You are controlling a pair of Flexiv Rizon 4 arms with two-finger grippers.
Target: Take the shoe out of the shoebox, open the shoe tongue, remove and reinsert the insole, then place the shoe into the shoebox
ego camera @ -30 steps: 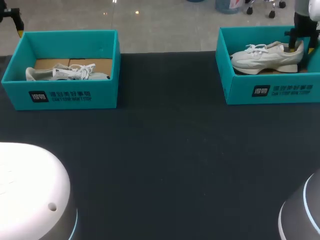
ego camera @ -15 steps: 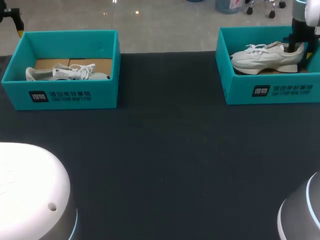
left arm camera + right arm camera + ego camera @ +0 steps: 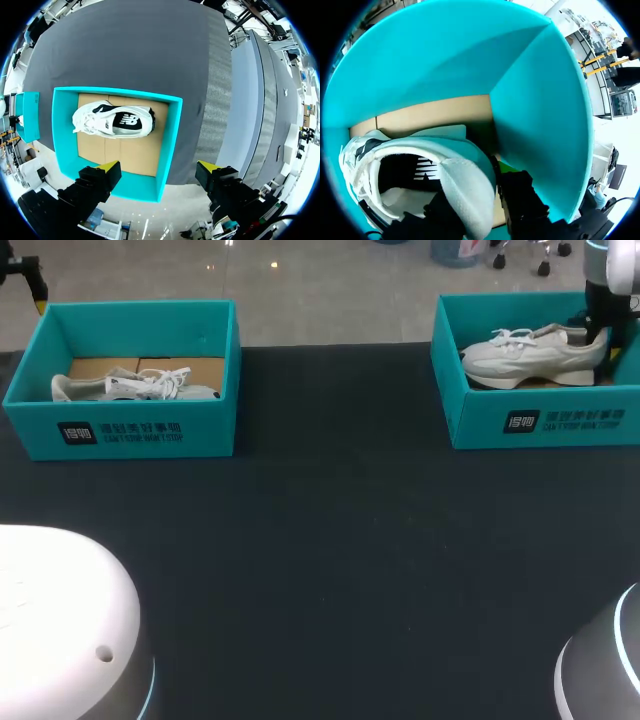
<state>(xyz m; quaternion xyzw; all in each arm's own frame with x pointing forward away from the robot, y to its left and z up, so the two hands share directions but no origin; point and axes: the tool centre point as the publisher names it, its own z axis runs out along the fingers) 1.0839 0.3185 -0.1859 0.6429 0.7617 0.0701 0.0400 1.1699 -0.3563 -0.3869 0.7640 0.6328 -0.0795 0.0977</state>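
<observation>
Right gripper [image 3: 481,201] is clamped on the heel collar of the shoe [image 3: 452,172], with one finger inside the opening and one outside, close to a corner of the teal shoebox [image 3: 540,125]. A straight, slow upward lift is called for, so that the toe is not caught on the wall. Pale grey-white mesh, white laces and a thick sole are seen, sole down in the box. Left gripper [image 3: 159,166], fingers spread wide, hangs above the other box [image 3: 167,140].
</observation>
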